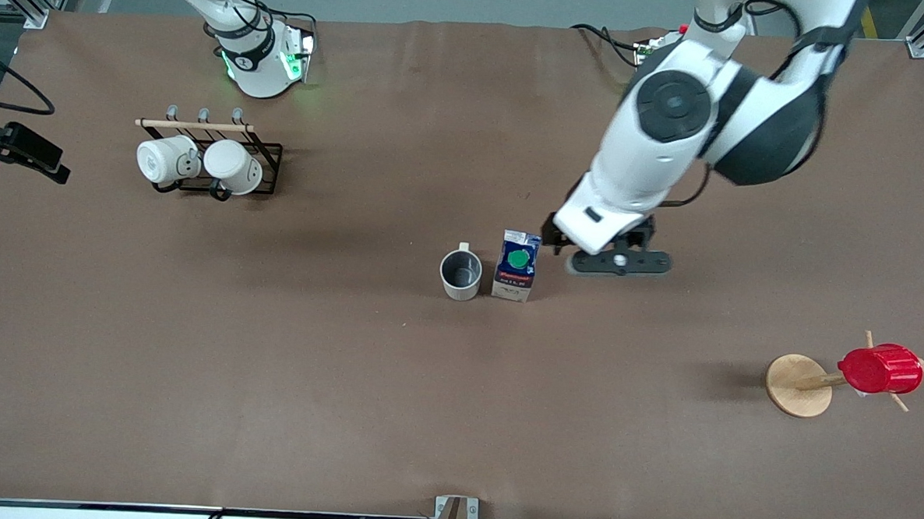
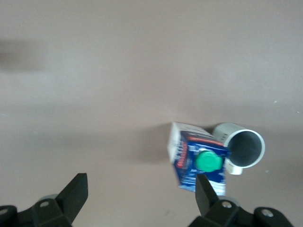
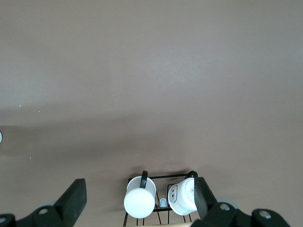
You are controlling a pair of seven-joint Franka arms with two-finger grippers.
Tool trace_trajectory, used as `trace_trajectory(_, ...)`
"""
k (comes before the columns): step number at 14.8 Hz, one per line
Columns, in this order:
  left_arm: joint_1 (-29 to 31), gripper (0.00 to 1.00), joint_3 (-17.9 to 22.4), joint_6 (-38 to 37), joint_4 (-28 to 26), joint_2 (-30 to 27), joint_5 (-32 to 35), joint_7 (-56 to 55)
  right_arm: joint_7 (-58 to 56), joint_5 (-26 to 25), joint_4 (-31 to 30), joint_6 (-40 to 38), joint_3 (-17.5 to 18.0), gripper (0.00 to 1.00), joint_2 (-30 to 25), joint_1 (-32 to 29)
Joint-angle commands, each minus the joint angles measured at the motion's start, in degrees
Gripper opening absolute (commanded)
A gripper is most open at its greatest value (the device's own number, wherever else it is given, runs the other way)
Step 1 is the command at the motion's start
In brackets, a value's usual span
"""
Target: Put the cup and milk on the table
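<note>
The cup (image 1: pixel 461 274), a beige-grey mug with a dark inside, stands upright on the brown table (image 1: pixel 270 376) near its middle. Right beside it, toward the left arm's end, the milk (image 1: pixel 516 266) stands upright, a dark blue carton with a green cap. My left gripper (image 1: pixel 620 260) hangs over the table beside the milk, toward the left arm's end. It is open with nothing between its fingers (image 2: pixel 142 178); the milk (image 2: pixel 199 161) and cup (image 2: pixel 242 147) lie off one finger. My right gripper (image 3: pixel 139 184) is open and empty, high over the mug rack; the right arm waits.
A black wire rack (image 1: pixel 267 165) with a wooden bar holds two white mugs (image 1: pixel 201 164) toward the right arm's end. A red ribbed cup (image 1: pixel 880 369) hangs on a wooden stand (image 1: pixel 798 385) toward the left arm's end. A black device (image 1: pixel 14 150) juts in at the table's edge.
</note>
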Motion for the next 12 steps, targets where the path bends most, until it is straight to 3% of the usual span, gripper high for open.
trace_trajectory(1, 5.4, 1.0, -0.4, 0.1, -5.3, -7.0, -3.1, 5.9, -0.1, 1.3, -1.3, 0.3, 0.7, 1.0, -1.3, -1.0)
trace_trajectory(9, 11.5, 1.0, 0.0, -5.3, -4.8, -11.2, -6.2, 17.3, 0.1, 1.3, -1.4, 0.0, 0.7, 1.0, -1.3, -0.4)
trace_trajectory(12, 12.9, 1.0, 2.3, -6.7, -4.2, -12.3, -6.2, 23.0, 0.1, 1.4, -1.5, 0.5, 0.6, 1.0, -1.3, -0.4)
